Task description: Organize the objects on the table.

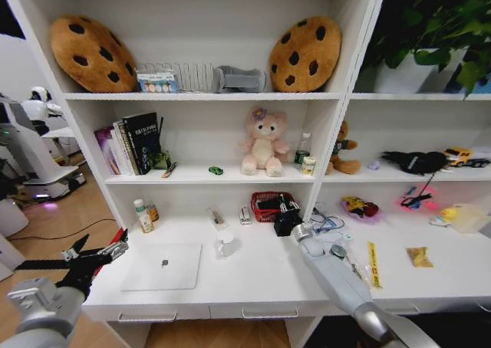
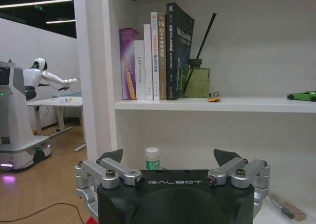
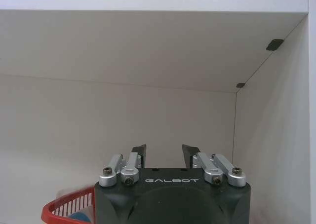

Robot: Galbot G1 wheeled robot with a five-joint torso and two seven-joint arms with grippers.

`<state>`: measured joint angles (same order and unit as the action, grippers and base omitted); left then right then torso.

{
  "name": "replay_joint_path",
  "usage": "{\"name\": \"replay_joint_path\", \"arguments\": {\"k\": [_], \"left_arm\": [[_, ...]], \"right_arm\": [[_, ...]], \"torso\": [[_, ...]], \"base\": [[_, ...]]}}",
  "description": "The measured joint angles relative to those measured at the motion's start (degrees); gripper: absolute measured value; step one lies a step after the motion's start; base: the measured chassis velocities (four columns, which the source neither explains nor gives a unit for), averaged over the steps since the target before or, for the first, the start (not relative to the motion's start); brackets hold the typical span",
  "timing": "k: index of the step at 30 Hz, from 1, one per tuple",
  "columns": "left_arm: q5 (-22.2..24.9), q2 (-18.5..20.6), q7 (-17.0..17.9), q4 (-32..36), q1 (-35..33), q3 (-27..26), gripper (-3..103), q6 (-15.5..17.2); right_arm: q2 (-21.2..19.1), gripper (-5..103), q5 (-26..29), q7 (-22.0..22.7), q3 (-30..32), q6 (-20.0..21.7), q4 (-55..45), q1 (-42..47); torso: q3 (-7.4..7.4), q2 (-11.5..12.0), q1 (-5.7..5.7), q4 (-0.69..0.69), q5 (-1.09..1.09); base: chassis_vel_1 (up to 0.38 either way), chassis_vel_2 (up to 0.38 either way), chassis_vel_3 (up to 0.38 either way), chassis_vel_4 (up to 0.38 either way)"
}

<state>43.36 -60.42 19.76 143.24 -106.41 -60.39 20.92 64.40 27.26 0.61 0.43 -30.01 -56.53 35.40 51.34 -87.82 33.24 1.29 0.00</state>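
Silver laptop lies closed, flat; both end effectors gape empty, left, right.

A flat silver laptop with a dark logo lies closed on the long white desk. The left gripper hovers just off its left edge, jaws apart. The right gripper reaches beside the red wire basket.

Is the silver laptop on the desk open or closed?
Closed. In the head view the laptop lies flat on the white desk, lid down, logo facing up; no screen or keyboard shows.
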Motion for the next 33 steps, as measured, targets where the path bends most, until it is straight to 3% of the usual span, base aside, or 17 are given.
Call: {"name": "replay_joint_path", "arguments": {"k": [1, 4, 8, 12, 15, 18, 20, 21, 23, 24, 26, 31, 33], "left_arm": [[0.0, 0.0, 0.0, 0.0, 0.0, 0.0, 100, 0.0], [0.0, 0.0, 0.0, 0.0, 0.0, 0.0, 100, 0.0], [0.0, 0.0, 0.0, 0.0, 0.0, 0.0, 100, 0.0], [0.0, 0.0, 0.0, 0.0, 0.0, 0.0, 100, 0.0], [0.0, 0.0, 0.0, 0.0, 0.0, 0.0, 100, 0.0], [0.0, 0.0, 0.1, 0.0, 0.0, 0.0, 100, 0.0], [0.0, 0.0, 0.0, 0.0, 0.0, 0.0, 100, 0.0], [0.0, 0.0, 0.0, 0.0, 0.0, 0.0, 100, 0.0], [0.0, 0.0, 0.0, 0.0, 0.0, 0.0, 100, 0.0], [0.0, 0.0, 0.0, 0.0, 0.0, 0.0, 100, 0.0], [0.0, 0.0, 0.0, 0.0, 0.0, 0.0, 100, 0.0], [0.0, 0.0, 0.0, 0.0, 0.0, 0.0, 100, 0.0], [0.0, 0.0, 0.0, 0.0, 0.0, 0.0, 100, 0.0]], "right_arm": [[0.0, 40, 0.0, 0.0, 0.0, 0.0, 0.0, 0.0], [-1.7, 57, 0.9, 0.1, 0.8, 1.7, -3.0, 1.3], [-3.7, 68, 1.6, 1.0, 1.8, 3.5, -7.6, 3.0], [-7.4, 79, 2.7, 2.8, 4.2, 7.1, -17.9, 8.1], [-11.3, 98, 2.5, 7.9, 7.7, 11.7, -30.5, 17.6], [-12.5, 100, 1.2, 9.6, 10.4, 12.8, -34.4, 21.1], [-14.0, 100, -0.3, 10.5, 17.4, 14.4, -41.2, 28.7], [-14.0, 100, -0.3, 10.5, 17.4, 14.4, -41.2, 28.7], [-14.5, 100, -0.2, 12.0, 24.7, 16.1, -47.3, 39.0], [-14.5, 100, -0.2, 12.0, 24.7, 16.1, -47.3, 39.0], [-13.4, 100, -0.9, 12.9, 31.8, 16.8, -52.7, 48.9], [-10.2, 100, -2.2, 12.9, 39.4, 17.5, -59.3, 60.9], [-6.9, 100, -2.3, 11.9, 44.5, 17.0, -62.9, 68.3]], "torso": [[0.00, 0.0, 0.00, 0.00, 0.00], [0.00, 0.0, 0.00, 0.00, 0.01], [0.00, 0.0, 0.00, 0.01, 0.00], [-0.01, 0.0, 0.00, 0.00, -0.02], [-0.01, 0.0, 0.00, 0.04, 0.02], [-0.01, 0.0, -0.01, 0.02, 0.00], [-0.01, 0.0, 0.00, -0.01, -0.02], [-0.01, 0.0, 0.00, -0.01, -0.02], [-0.01, 0.0, 0.00, 0.03, 0.00], [-0.01, 0.0, 0.00, 0.03, 0.00], [-0.01, 0.0, -0.01, 0.03, 0.00], [-0.01, 0.0, -0.01, 0.02, 0.02], [-0.01, 0.0, -0.01, 0.04, -0.01]], "base": [[0.000, 0.000, 0.000, 0.000], [0.000, 0.000, 0.000, 0.000], [0.000, 0.000, 0.000, 0.000], [0.000, 0.000, 0.000, 0.000], [0.000, 0.000, 0.000, 0.000], [0.000, 0.000, 0.000, 0.000], [0.000, 0.000, 0.000, 0.000], [0.000, 0.000, 0.000, 0.000], [0.000, 0.000, 0.000, 0.000], [0.000, 0.000, 0.000, 0.000], [0.000, 0.000, 0.000, 0.000], [0.000, 0.000, 0.000, 0.000], [0.000, 0.000, 0.000, 0.000]]}}
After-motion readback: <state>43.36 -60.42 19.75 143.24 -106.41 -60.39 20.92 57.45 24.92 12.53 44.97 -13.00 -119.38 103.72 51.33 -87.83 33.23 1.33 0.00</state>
